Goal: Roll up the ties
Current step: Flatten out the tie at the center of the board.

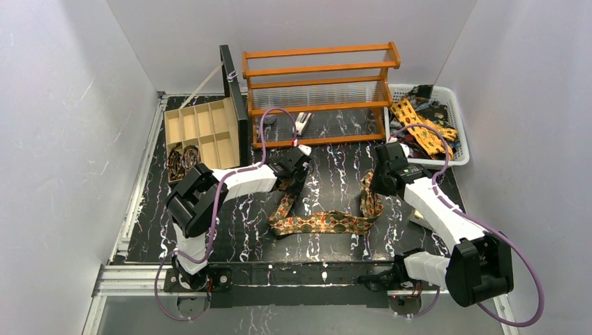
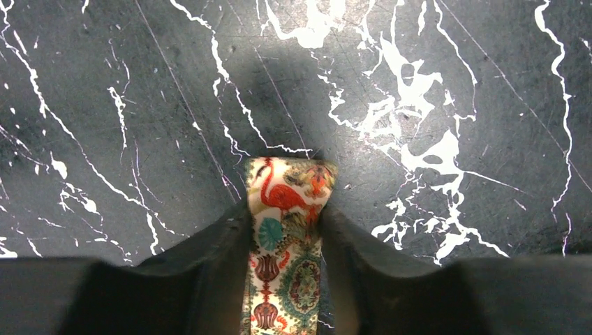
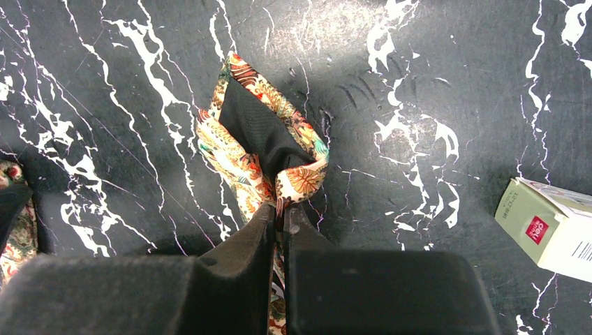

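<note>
Tie [image 1: 328, 222]: right gripper [image 3: 280, 209] pinches wide end; left gripper [image 2: 285, 209] flanks narrow end's edges, grip unclear.

- Two robot arms: the left arm [image 1: 234, 183] and the right arm [image 1: 440, 209], both fixed at the near edge of the table [image 1: 335, 174].
- Two grippers, one on each arm: the left gripper [image 2: 286, 216] and the right gripper [image 3: 281, 213].
- One loose tie [image 1: 328, 222], near the middle of the table.
- More heaped ties [image 1: 419, 132]; they overlap, so I cannot count them.
- One white basket [image 1: 462, 139] holding this heap, at the far right corner.
- One orange rack [image 1: 317, 68], at the far edge.
- One wooden compartment box [image 1: 209, 132] with one raised lid [image 1: 232, 105], towards the far left corner.
- Two dark coils [image 1: 174, 162], as it seems, in the near compartments of this box.
- One small carton [image 3: 551, 227], best seen from the right wrist.
</note>
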You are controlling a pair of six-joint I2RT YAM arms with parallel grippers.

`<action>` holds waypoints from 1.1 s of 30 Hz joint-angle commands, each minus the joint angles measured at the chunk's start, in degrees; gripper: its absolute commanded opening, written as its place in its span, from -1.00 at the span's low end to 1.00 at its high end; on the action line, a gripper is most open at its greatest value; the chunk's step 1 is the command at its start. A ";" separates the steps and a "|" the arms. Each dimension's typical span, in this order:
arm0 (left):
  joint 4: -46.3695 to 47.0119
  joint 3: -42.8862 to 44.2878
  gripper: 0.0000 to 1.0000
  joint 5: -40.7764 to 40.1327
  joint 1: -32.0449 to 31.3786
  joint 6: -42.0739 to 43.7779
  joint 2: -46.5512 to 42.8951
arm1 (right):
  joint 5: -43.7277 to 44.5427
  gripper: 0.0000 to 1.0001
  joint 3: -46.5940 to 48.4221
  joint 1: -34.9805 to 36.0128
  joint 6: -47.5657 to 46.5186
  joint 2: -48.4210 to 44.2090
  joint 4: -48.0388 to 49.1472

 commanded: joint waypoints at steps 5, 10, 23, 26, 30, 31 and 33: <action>-0.39 -3.74 -0.82 -0.30 -0.59 -3.83 -6.74 | 1.00 -0.89 0.19 -0.90 -0.93 1.37 2.27; 1.28 -12.84 -1.00 -7.77 -0.61 -12.01 -20.97 | 0.85 -0.90 1.18 -2.38 -1.15 2.70 2.88; -20.34 -27.29 -1.00 -23.77 12.76 -31.74 -56.57 | -7.94 -0.97 7.95 -5.60 -2.70 -3.52 11.95; -24.89 -27.99 -1.00 -25.34 13.34 -36.33 -56.79 | -9.76 -0.97 6.59 -6.20 -0.53 -5.95 12.99; -26.87 -31.32 -1.00 -25.88 13.61 -42.49 -58.31 | -9.34 -0.94 -1.61 -6.25 2.95 -11.08 14.75; -26.96 -32.61 -1.00 -25.67 13.64 -43.97 -58.76 | -7.92 -0.92 -3.45 -6.32 4.37 -11.28 13.09; -28.87 -33.55 -1.00 -26.07 13.73 -45.89 -58.90 | -5.87 -0.90 -6.08 -6.33 6.54 -11.66 9.01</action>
